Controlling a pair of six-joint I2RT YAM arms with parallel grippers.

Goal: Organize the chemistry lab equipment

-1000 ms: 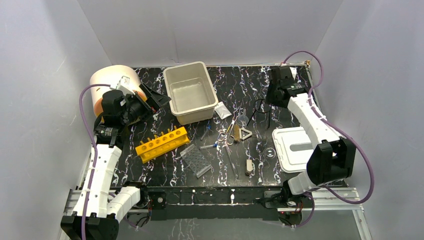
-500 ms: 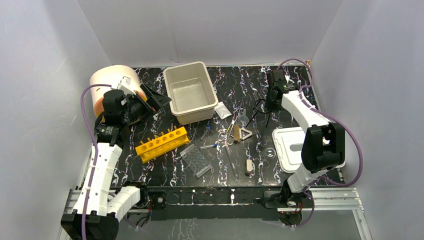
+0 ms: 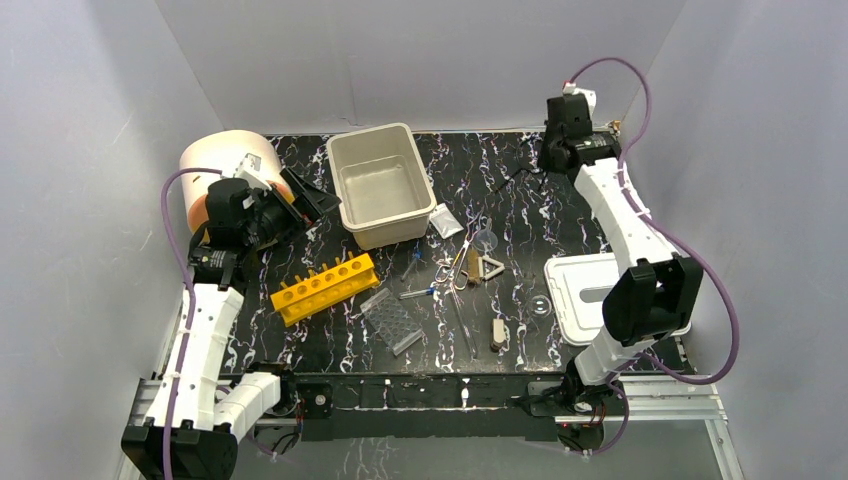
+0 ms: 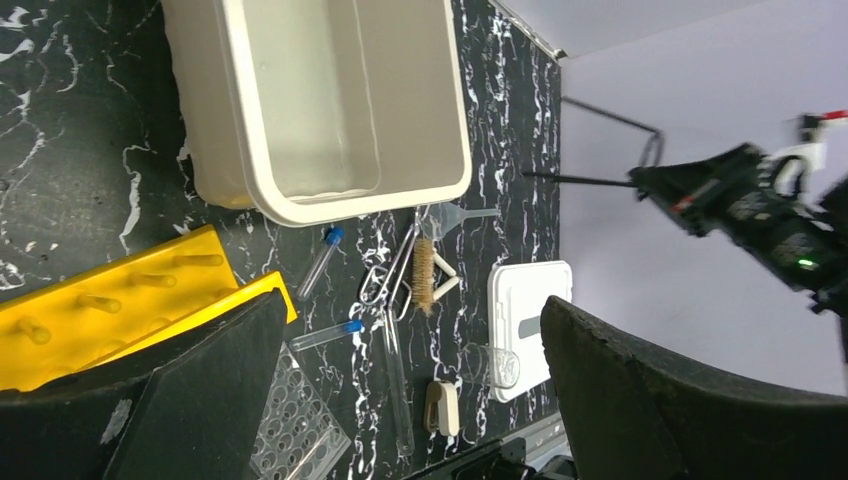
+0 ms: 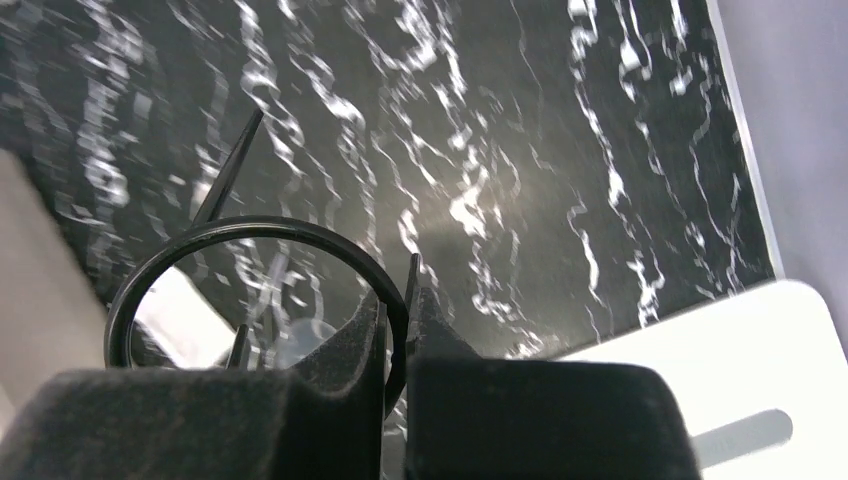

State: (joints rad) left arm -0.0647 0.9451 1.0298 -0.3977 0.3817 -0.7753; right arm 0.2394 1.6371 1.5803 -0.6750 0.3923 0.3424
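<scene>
1. White walls box in a black marbled table (image 3: 560, 215), seen from above. High over its far right corner, the right gripper (image 3: 545, 166) is clamped on the black wire ring-stand (image 3: 520, 176), which hangs clear of the surface. The left gripper (image 3: 312, 200) hovers beside the beige tub (image 3: 350, 150), its jaws spread wide. Metal forceps (image 3: 458, 266), a pale triangle (image 3: 490, 267) and a small clear bag (image 3: 445, 220) lie mid-table, between the tub and the white lid (image 3: 590, 295).
2. From the left wrist, the black fingers (image 4: 200, 400) gape with nothing between them. Below sit the tub, a yellow rack (image 4: 100, 310) and two blue-tipped tubes (image 4: 320, 262) just beside the forceps. The ring-stand shows aloft against the wall.
3. From the right wrist, the fingers are pinched tight on the stand's ring, above the marbled surface and a corner of the lid.
</scene>
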